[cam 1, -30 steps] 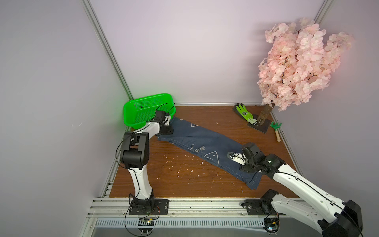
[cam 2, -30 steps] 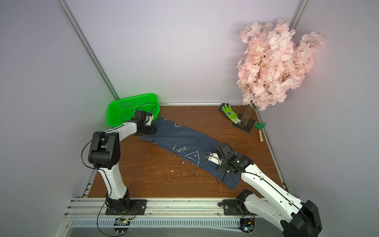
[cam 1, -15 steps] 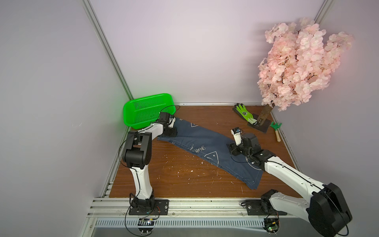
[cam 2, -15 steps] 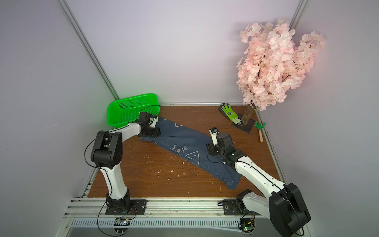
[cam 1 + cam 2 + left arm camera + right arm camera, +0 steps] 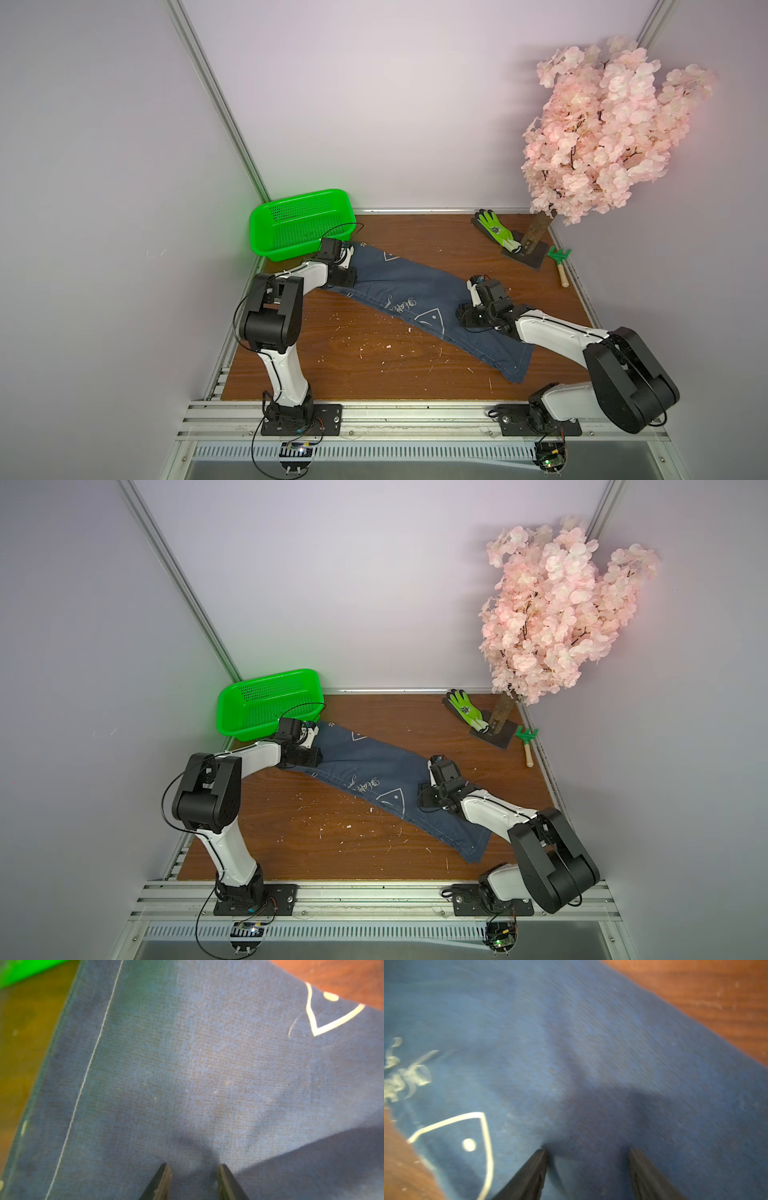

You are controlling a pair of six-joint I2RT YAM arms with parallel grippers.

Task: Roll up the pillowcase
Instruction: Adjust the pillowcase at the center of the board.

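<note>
The pillowcase point(image 5: 419, 291) point(image 5: 374, 766) is dark blue with white fish outlines and lettering. It lies as a long diagonal strip on the wooden table, from the green basket to the front right. My left gripper point(image 5: 347, 276) point(image 5: 309, 756) is down on its back-left end. In the left wrist view this gripper point(image 5: 194, 1167) is open, with flat cloth point(image 5: 187, 1064) between its tips. My right gripper point(image 5: 467, 322) point(image 5: 428, 802) stands on the strip's right half. In the right wrist view it point(image 5: 587, 1151) is open wide over the cloth point(image 5: 591, 1053), a low wrinkle between the fingers.
A green basket point(image 5: 299, 224) stands at the back left, close behind the left wrist. At the back right are a green-and-black glove point(image 5: 496, 230), a pink blossom tree point(image 5: 602, 137) on a dark base and a small green rake point(image 5: 559, 259). Pale crumbs litter the table point(image 5: 353, 353).
The right arm has folded back, its elbow swinging in towards its base, while its gripper stayed over the cloth's right half with the jaws narrowing. The left gripper shifted slightly along the cloth.
</note>
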